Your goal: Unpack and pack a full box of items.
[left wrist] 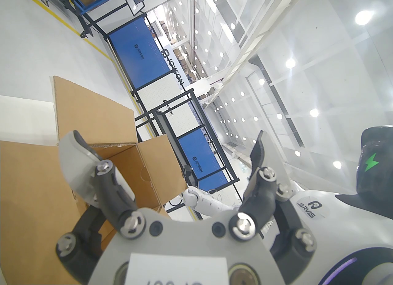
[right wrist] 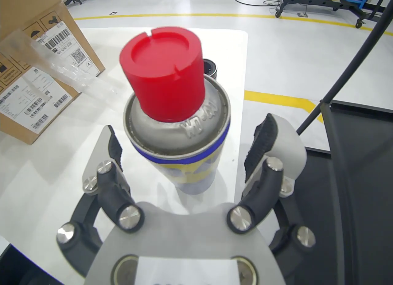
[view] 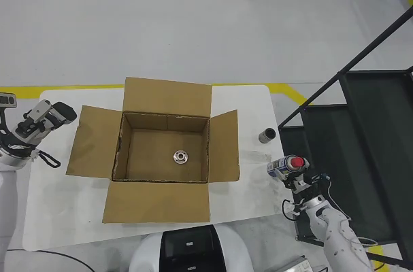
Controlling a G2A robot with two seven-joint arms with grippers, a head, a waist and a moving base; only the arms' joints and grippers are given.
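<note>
The open cardboard box (view: 94, 139) sits mid-table with all flaps folded out. One small round metal part (view: 179, 157) lies on its floor. A spray can (view: 286, 165) with a red cap (right wrist: 162, 74) stands near the table's right edge. My right gripper (right wrist: 189, 137) is open around the spray can (right wrist: 178, 145), with a gap between it and each pad. My left gripper (view: 62, 114) hangs open and empty above the table's left side, beside the box's left flap (left wrist: 27, 194).
A dark short cylinder (view: 267, 135) stands on the white table (view: 247, 197) behind the can. A black metal frame with steps (view: 356, 136) rises just right of the table. Clear tape (right wrist: 61, 65) hangs off the labelled box wall.
</note>
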